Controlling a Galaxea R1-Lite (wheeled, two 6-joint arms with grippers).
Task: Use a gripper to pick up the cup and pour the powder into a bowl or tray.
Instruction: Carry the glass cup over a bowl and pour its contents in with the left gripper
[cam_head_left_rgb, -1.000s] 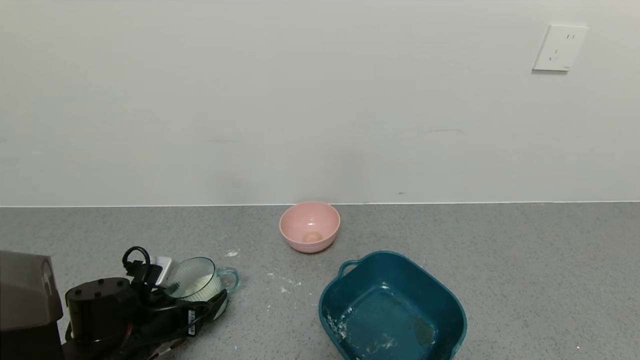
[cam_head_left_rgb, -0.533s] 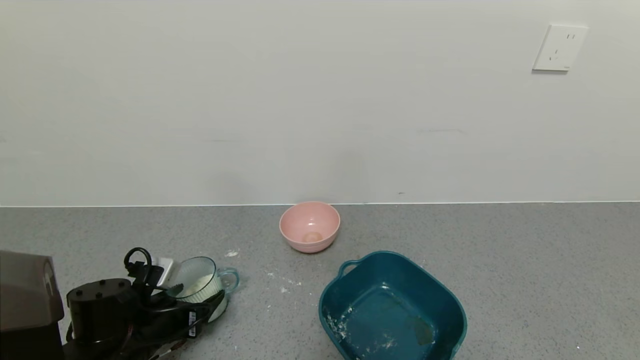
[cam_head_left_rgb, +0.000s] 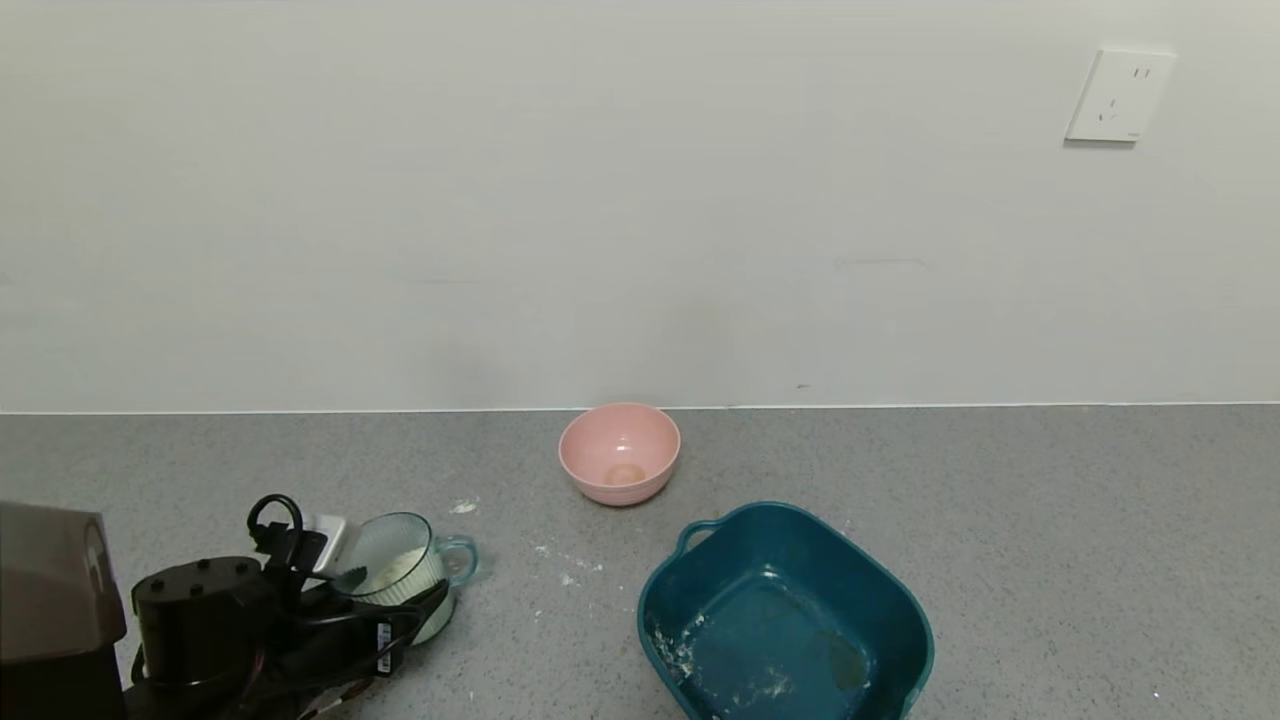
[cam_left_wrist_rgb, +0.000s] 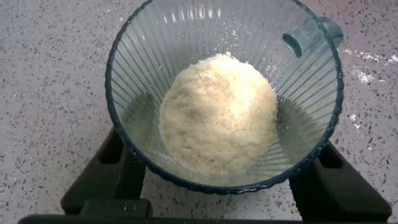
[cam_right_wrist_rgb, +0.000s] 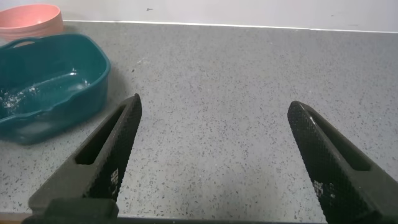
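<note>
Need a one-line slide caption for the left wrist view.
Left gripper straddling the ribbed cup, a heap of white powder inside, on the speckled counter.

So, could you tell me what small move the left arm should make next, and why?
Probably lift straight up, keeping level: the left gripper has a finger on each side of the cup, its powder heaped inside, and the teal tub waits to the robot's right.
</note>
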